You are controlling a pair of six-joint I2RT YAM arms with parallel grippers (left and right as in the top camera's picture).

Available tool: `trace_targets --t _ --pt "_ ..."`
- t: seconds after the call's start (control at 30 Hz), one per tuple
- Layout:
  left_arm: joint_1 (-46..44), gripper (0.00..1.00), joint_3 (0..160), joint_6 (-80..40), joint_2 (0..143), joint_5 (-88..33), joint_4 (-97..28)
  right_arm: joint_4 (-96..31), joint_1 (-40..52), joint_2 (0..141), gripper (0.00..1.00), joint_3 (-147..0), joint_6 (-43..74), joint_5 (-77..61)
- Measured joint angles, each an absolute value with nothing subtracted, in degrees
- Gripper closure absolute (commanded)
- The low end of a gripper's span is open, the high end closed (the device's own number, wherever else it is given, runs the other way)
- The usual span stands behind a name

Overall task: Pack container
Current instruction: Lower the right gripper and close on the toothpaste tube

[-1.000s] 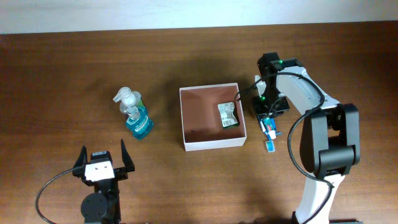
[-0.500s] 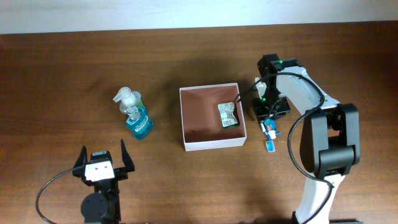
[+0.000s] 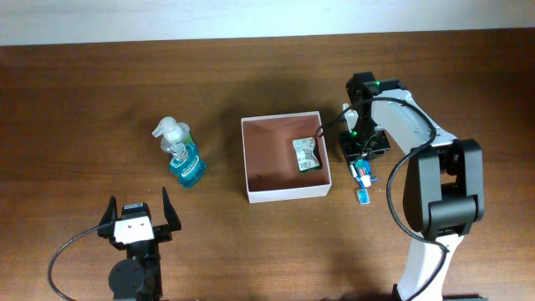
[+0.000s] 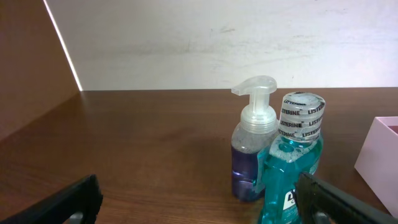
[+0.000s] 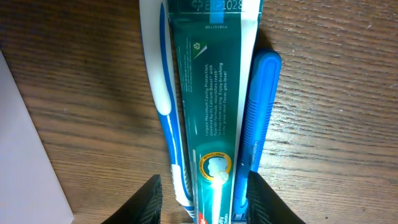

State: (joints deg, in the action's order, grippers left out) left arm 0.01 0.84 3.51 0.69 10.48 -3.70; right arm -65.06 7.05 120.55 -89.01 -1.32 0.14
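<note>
now, the right pincer (image 5: 204, 200) straddles the toothpaste-and-brush bundle (image 5: 211, 112) just right of the container (image 3: 267, 155), grip impossible to tell; close squarely, then lift above its wall. left pincer (image 3: 138, 219) stands wide open.

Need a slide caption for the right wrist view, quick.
Right pincer straddling toothpaste tube, toothbrush and a blue plastic piece beside the container.

Table (image 3: 100, 100) — container (image 3: 288, 195), bottles (image 3: 180, 155), perhaps toothpaste (image 5: 211, 93)
</note>
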Motion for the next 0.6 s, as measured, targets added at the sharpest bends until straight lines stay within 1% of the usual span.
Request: trace_targets --t 0.33,0.4,0.5,0.6 --pt "0.01 0.01 0.84 3.51 0.69 10.48 -3.70 -64.60 7.05 120.55 0.64 -89.01 -1.34 0.14" --pt "0.01 0.01 0.84 3.51 0.69 10.48 -3.70 -64.60 7.05 120.55 0.72 -89.01 -1.34 0.14" --pt "0.01 0.01 0.84 3.51 0.69 10.46 -3.70 -64.58 7.05 120.55 0.75 -89.01 -1.50 0.16" --pt "0.01 0.01 0.84 3.49 0.69 10.46 -3.70 -64.58 7.05 120.55 0.74 -89.01 -1.50 0.16"
